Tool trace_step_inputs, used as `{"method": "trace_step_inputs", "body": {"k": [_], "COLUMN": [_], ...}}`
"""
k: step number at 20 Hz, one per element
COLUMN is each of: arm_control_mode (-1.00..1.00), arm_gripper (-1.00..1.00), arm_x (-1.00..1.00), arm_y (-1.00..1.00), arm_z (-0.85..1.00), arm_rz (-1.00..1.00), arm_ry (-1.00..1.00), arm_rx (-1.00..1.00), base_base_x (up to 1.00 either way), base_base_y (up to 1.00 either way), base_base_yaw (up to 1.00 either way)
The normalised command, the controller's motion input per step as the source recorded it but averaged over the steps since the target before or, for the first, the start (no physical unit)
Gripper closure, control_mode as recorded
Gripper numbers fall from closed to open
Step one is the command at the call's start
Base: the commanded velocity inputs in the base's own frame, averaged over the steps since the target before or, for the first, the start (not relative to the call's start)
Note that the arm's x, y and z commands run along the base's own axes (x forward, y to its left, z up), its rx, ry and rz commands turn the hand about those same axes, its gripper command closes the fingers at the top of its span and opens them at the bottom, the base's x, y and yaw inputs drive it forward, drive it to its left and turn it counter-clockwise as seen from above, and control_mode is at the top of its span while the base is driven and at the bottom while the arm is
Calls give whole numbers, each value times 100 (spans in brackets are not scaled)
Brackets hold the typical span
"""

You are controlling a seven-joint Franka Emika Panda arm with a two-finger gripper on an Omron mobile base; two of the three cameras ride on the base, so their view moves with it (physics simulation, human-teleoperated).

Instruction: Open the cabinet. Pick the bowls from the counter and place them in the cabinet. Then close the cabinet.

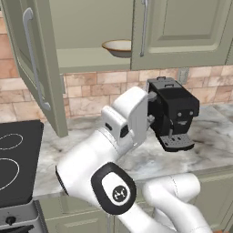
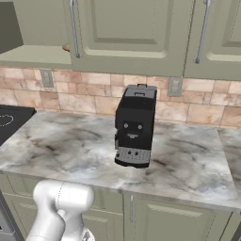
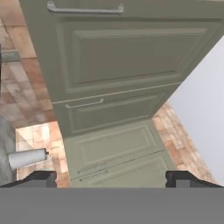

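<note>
One bowl: a shallow tan bowl (image 1: 117, 47) with a cream inside sits on the pale shelf (image 1: 86, 59) of the wall cabinet (image 1: 182, 32); from the right base view just a sliver of it (image 2: 66, 47) peeks past the door edge. Where it lies relative to the pincer I cannot tell, since the hand view looks elsewhere.
Cabinet: olive-green, its left door (image 1: 34, 63) swung wide open with the long silver bar handle (image 1: 34, 59) facing out; its right door (image 1: 179, 32) is shut, handle (image 1: 144, 27) upright.
Pincer: (image 3: 111, 178) its two dark fingertips (image 3: 37, 178) stand far apart at the bottom of the hand view with nothing between them, so it is open and empty.
Ahead of the pincer: olive raised-panel cabinet fronts (image 3: 122, 52), a silver bar handle (image 3: 85, 8) on the far one, a smaller handle (image 3: 85, 104) on the panel nearer to the tips.
Beside the pincer: brick-patterned tiles (image 3: 41, 140) to either side of the panels, a pale cylinder (image 3: 27, 158) just past the left fingertip, what it is I cannot tell.
Table: grey-beige marble top (image 2: 70, 150) with dark veins.
Coffee machine: black (image 2: 135, 124), upright on the table against the tiled backsplash (image 2: 94, 89).
Stovetop: black with white rings (image 1: 16, 159), at the table's left end.
Lower cabinets: olive doors (image 2: 179, 221) under the table.
</note>
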Motion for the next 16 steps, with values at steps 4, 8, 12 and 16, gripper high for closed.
{"method": "trace_step_inputs", "body": {"k": [4, 8, 12, 16], "arm_control_mode": [-100, -100, -100, -100], "arm_gripper": [-100, -100, -100, -100], "arm_x": [-73, -59, -42, -20], "arm_y": [46, 56, 61, 65], "arm_z": [0, -8, -2, -3], "arm_rz": [-17, -16, -13, -11], "arm_ry": [0, -3, -3, 0], "arm_rx": [0, -3, -3, -3], "base_base_x": [0, 0, 0, 0], "base_base_y": [0, 0, 0, 0], "base_base_yaw": [0, 0, 0, 0]}}
